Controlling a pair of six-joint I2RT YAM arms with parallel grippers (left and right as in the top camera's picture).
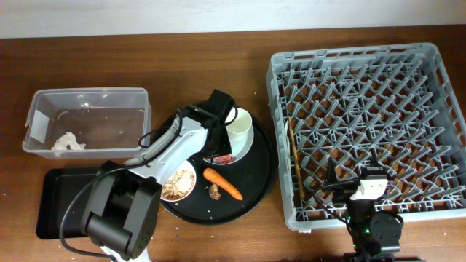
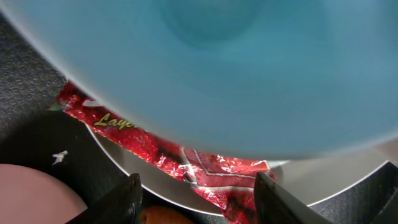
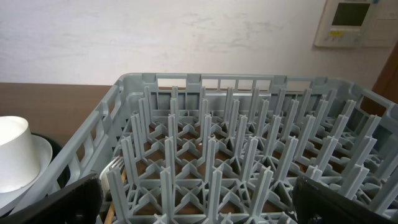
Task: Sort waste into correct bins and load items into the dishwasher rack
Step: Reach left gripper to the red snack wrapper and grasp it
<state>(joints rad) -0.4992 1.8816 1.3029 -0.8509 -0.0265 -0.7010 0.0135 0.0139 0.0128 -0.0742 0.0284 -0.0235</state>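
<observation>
The left gripper point(image 2: 199, 186) is spread wide and holds nothing. The crinkled red foil snack wrapper point(image 2: 155, 146) lies between its fingertips on the pale grey-green round plate point(image 2: 323, 180), with a blurred small light-blue cup point(image 2: 205, 62) close behind them. The right gripper point(image 3: 196, 196) gapes empty, and the large square grey plastic dishwasher rack point(image 3: 217, 143) lies just ahead of its jaws.

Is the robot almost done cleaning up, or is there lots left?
Just started. Done: the white napkin lies in the clear tub, and chopsticks lie in the rack. In hand: the left claw hangs open over the red wrapper. To do: the carrot, brown scrap, rice bowl, cream cup and plate sit on the round tray. The blue cup isn't racked either.
</observation>
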